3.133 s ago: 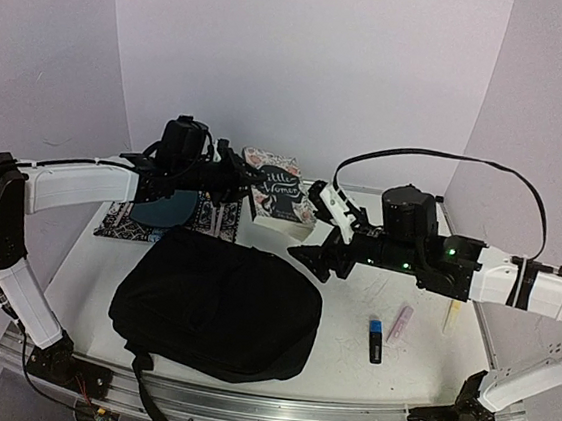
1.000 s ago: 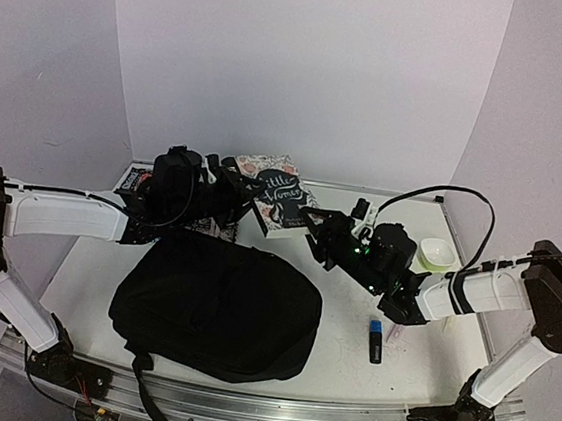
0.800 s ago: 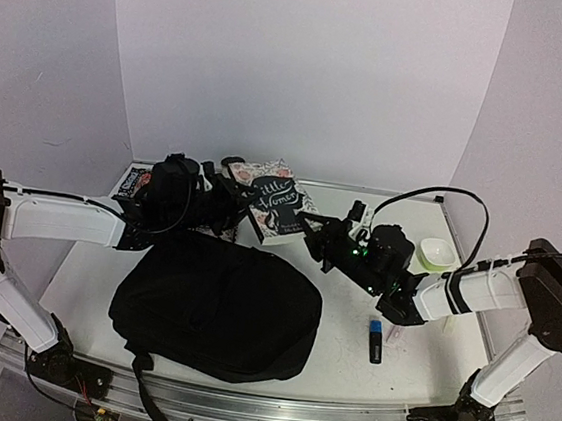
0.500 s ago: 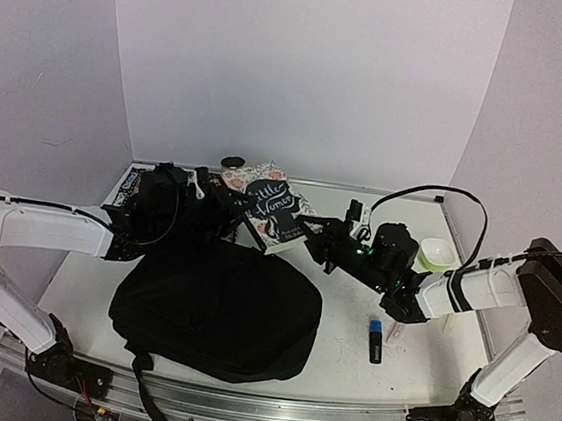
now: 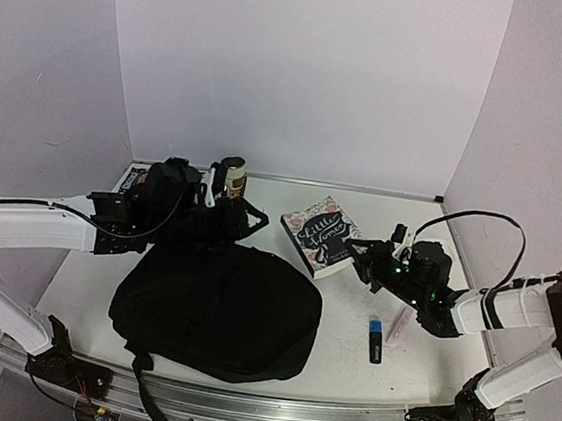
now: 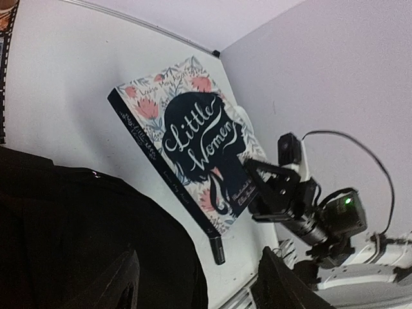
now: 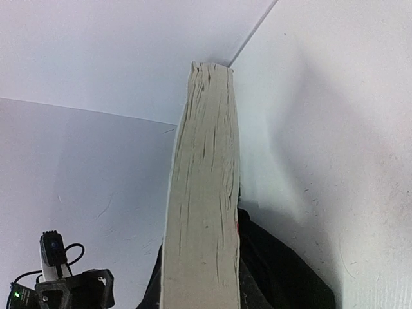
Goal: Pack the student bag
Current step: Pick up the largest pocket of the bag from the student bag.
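When viewed from above, shows the student bag (image 5: 216,304), a large floppy black fabric backpack, slumped flat on the near middle of the white surface (image 5: 84,270), between the two arms. Trails one black shoulder strap (image 5: 145,382) over the near edge. Cannot tell whether zipped or unzipped.

Just past its far right corner, finds a thick paperback book (image 5: 320,237) with a floral cover and a dark oval reading "Little Women". Gripped at its near right corner by the right jaws, closed onto cover and page block, at the end of the white-and-black right arm (image 5: 517,304). Fills the middle of the right wrist view with its cream page edge, standing upright in that frame. Cannot tell whether resting on the surface or lifted clear of it.

Over the bag's far edge, left of the book and apart from it, finds the left jaws spread wide with nothing between them, at the end of the left arm (image 5: 28,224). From the left wrist view, looks out between two dark fingers (image 6: 273,286) at the book and the right jaws' hold on it.

Farther out, notes:
- a small brown jar with a dark lid (image 5: 231,175) behind the left wrist
- a strip of black-and-white patterned mat (image 5: 131,179) at the far left
- a short blue-and-black marker (image 5: 375,339) and a pale pink stick (image 5: 400,324) lying side by side right of the bag, near the right arm
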You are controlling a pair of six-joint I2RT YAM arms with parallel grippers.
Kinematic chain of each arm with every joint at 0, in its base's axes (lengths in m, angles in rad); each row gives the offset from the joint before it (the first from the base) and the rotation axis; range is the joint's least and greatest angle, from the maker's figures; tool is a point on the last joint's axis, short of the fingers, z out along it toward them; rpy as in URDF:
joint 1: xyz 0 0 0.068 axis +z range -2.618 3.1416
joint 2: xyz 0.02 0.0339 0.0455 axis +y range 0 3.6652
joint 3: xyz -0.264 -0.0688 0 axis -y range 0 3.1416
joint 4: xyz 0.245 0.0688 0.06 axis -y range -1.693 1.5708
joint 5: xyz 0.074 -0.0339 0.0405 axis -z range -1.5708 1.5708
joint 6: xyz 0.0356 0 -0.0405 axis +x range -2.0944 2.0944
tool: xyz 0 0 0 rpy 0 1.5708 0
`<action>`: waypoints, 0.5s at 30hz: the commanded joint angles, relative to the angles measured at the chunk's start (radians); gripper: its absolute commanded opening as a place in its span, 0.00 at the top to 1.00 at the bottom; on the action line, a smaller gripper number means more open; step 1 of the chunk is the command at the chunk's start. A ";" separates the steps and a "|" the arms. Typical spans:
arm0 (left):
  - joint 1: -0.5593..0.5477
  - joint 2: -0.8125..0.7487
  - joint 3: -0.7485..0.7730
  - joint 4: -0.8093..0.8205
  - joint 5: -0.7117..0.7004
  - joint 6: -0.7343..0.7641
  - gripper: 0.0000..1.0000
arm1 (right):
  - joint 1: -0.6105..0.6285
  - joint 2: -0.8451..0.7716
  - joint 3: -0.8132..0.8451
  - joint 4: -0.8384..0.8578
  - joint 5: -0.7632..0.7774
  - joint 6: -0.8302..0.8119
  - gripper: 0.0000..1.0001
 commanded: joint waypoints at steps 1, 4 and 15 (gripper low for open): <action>-0.112 0.051 0.119 -0.254 -0.144 0.168 0.35 | -0.013 -0.150 -0.033 0.521 0.010 -0.046 1.00; -0.204 0.107 0.174 -0.336 -0.219 0.205 0.33 | -0.015 -0.237 -0.060 0.438 0.038 -0.072 1.00; -0.473 0.417 0.450 -0.753 -0.476 0.266 0.18 | -0.023 -0.494 -0.104 0.148 0.070 -0.138 1.00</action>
